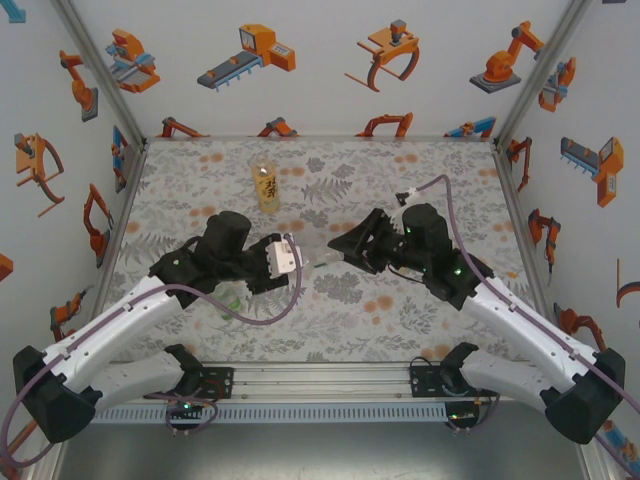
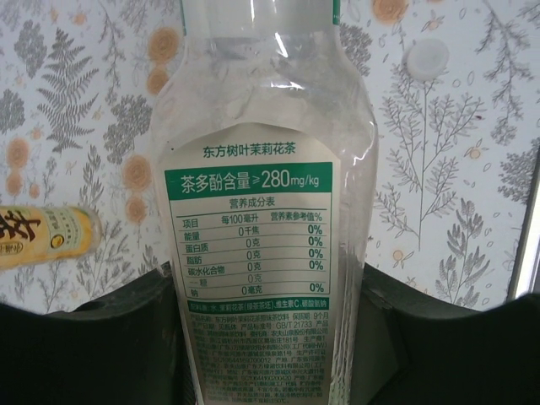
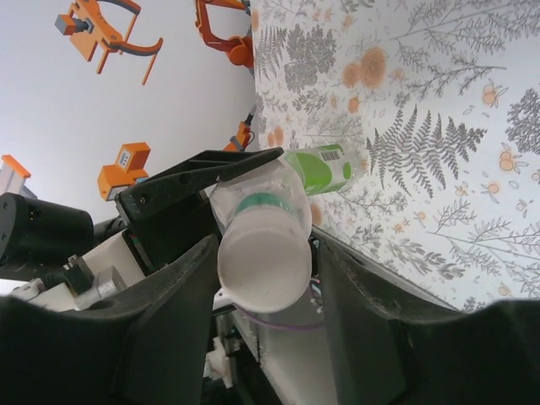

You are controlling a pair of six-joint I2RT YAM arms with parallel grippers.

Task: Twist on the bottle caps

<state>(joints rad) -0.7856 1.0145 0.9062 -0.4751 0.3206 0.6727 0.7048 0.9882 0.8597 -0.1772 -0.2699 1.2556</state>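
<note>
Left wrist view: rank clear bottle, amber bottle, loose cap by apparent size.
1. clear bottle, though it sits nearest the camera
2. amber bottle, cut off by the frame edge
3. loose cap

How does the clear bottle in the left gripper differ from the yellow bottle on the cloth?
The clear bottle is colourless with a green-and-white label; the yellow bottle is amber. The clear bottle lies sideways, clamped in the left gripper; the yellow bottle lies on its side, free. Both are labelled plastic bottles.

- Bright, even, diffuse light; shadows faint.
- Soft glare on the clear bottle (image 2: pixel 261 110) between the left fingers (image 2: pixel 76 354).
- Close fingers dark, slightly blurred.
</note>
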